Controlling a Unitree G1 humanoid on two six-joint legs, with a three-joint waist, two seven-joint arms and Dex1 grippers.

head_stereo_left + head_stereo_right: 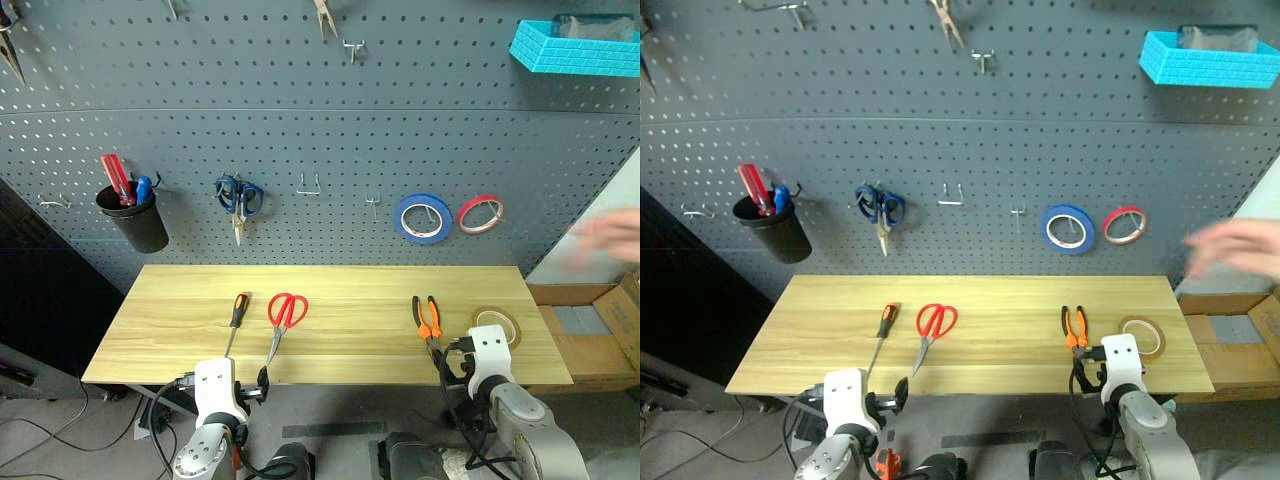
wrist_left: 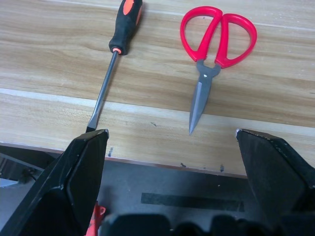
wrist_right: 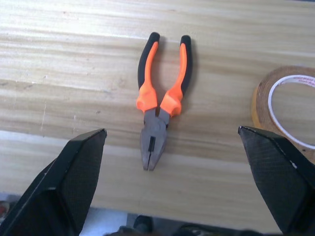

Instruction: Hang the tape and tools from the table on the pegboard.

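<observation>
On the table (image 1: 330,340) below the pegboard (image 1: 300,150), the pliers (image 3: 160,103) lie lengthwise just beyond the right gripper (image 3: 172,142), between its spread fingers (image 3: 78,172); the left gripper (image 2: 170,142) is likewise spread.

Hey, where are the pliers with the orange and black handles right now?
The orange-and-black pliers lie flat on the light yellow wooden table, toward the robot's right, just left of the yellow-tan tape ring, jaws pointing at the near edge.

Bright even light, soft faint shadows, person's hand (image 1: 1232,246) motion-blurred, pegboard (image 1: 300,120) rows bowed near edges
</observation>
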